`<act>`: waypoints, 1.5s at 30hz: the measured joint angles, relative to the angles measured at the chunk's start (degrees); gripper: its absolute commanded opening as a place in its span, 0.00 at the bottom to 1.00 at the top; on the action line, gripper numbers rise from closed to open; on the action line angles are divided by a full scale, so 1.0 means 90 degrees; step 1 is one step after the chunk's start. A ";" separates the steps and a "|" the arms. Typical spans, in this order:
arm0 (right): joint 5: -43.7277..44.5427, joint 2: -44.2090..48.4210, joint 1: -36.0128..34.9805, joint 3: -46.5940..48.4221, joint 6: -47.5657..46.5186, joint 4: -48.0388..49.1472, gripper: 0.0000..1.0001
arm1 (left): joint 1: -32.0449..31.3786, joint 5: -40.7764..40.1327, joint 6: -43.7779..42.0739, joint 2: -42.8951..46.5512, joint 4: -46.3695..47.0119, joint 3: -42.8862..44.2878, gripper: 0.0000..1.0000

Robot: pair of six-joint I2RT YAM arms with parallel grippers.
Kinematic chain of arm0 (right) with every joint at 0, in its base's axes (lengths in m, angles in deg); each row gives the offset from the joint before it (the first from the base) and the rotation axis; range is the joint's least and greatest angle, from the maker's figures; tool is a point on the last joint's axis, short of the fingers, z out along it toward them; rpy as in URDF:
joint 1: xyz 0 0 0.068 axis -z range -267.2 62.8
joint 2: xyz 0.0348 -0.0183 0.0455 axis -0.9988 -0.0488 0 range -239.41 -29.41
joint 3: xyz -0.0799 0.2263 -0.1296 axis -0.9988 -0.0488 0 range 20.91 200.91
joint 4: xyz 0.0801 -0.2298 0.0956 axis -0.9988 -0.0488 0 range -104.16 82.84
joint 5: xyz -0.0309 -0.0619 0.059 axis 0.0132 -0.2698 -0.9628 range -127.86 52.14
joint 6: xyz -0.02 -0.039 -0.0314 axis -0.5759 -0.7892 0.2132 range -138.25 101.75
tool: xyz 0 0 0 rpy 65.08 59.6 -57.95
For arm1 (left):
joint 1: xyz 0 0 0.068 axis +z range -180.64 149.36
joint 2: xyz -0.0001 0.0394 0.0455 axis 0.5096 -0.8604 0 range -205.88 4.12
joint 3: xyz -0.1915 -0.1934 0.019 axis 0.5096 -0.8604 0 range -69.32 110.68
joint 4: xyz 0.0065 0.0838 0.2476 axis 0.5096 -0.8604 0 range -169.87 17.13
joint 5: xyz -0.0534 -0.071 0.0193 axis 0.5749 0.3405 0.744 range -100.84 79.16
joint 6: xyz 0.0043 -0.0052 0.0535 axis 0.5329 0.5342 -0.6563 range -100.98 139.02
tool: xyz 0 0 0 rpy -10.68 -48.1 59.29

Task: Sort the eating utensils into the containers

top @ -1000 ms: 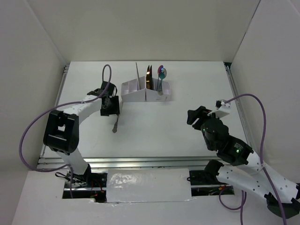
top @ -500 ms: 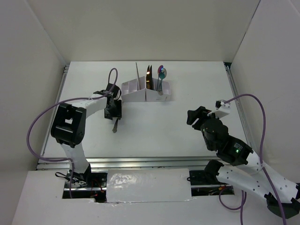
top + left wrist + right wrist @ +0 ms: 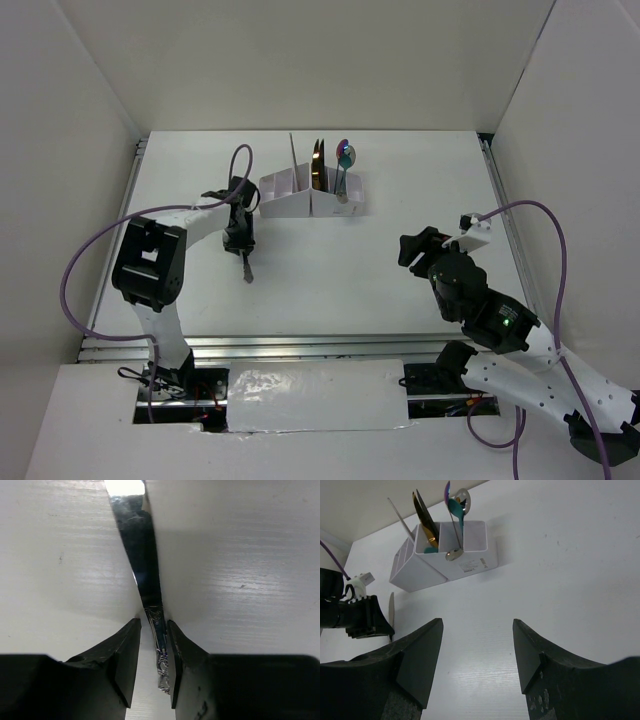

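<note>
A silver knife (image 3: 142, 555) lies flat on the white table, its ornate handle between the fingers of my left gripper (image 3: 152, 630). The jaws stand narrow around the handle: the right finger (image 3: 175, 645) is against it, while a slit of table shows beside the left finger. From above, the left gripper (image 3: 240, 240) sits just left of the white organizer box (image 3: 310, 195), with the knife (image 3: 246, 268) pointing toward the far edge. The box (image 3: 465, 562) holds a gold piece (image 3: 422, 515), a teal spoon (image 3: 455, 507) and a silver spoon (image 3: 452, 555). My right gripper (image 3: 477, 630) hangs open and empty above bare table.
White walls enclose the table on three sides. The left arm's purple cable (image 3: 238, 160) loops up close to the box's left end. The right arm (image 3: 470, 295) stands at the right, well away from the box.
The left gripper has come down over the knife's handle and its jaws have narrowed around it. The right arm has not moved.
</note>
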 measured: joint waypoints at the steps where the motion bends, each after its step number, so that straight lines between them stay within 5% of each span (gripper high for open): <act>1: 0.0000 0.0000 0.0000 0.0000 0.0000 0.0000 0.66 | 0.0000 -0.0039 0.0024 0.0000 -0.0022 0.0002 0.40; 5: 0.0000 0.0000 0.0000 -0.0012 0.0000 0.0005 0.66 | 0.0002 -0.0131 0.0046 0.0000 -0.0083 0.0002 0.39; 10: 0.0000 0.0000 0.0000 -0.0046 0.0000 0.0019 0.66 | 0.0049 -0.0053 0.0063 -0.0002 -0.0080 0.0002 0.20; 13: 0.0000 0.0007 0.0000 -0.0046 0.0000 0.0027 0.66 | 0.0107 0.0051 0.0104 -0.0002 -0.0075 0.0002 0.19; 20: 0.0019 0.0090 0.0000 -0.0049 0.0000 0.0029 0.66 | 0.0172 0.0148 0.0206 -0.0002 -0.0073 0.0002 0.37; 25: 0.0017 0.0090 0.0000 -0.0083 0.0000 0.0046 0.66 | 0.0182 0.0209 0.0226 -0.0002 -0.0063 0.0015 0.35; 30: 0.0017 0.0092 0.0000 -0.0083 0.0000 0.0049 0.66 | 0.0187 0.0255 0.0308 -0.0002 -0.0063 0.0019 0.62; 32: 0.0017 0.0095 -0.0002 -0.0083 0.0000 0.0049 0.66 | 0.0187 0.0270 0.0359 -0.0002 -0.0063 0.0024 0.63; 35: 0.0017 0.0107 0.0000 -0.0083 0.0000 0.0049 0.66 | 0.0187 0.0270 0.0384 -0.0002 -0.0063 0.0024 0.57; 44: 0.0053 0.0291 -0.0002 -0.0083 0.0000 0.0049 0.66 | 0.0231 0.0187 0.0495 -0.0034 -0.0058 0.0017 0.20; 45: 0.0068 0.0308 -0.0002 -0.0085 0.0000 0.0046 0.66 | 0.0231 0.0187 0.0527 -0.0034 -0.0061 0.0017 0.10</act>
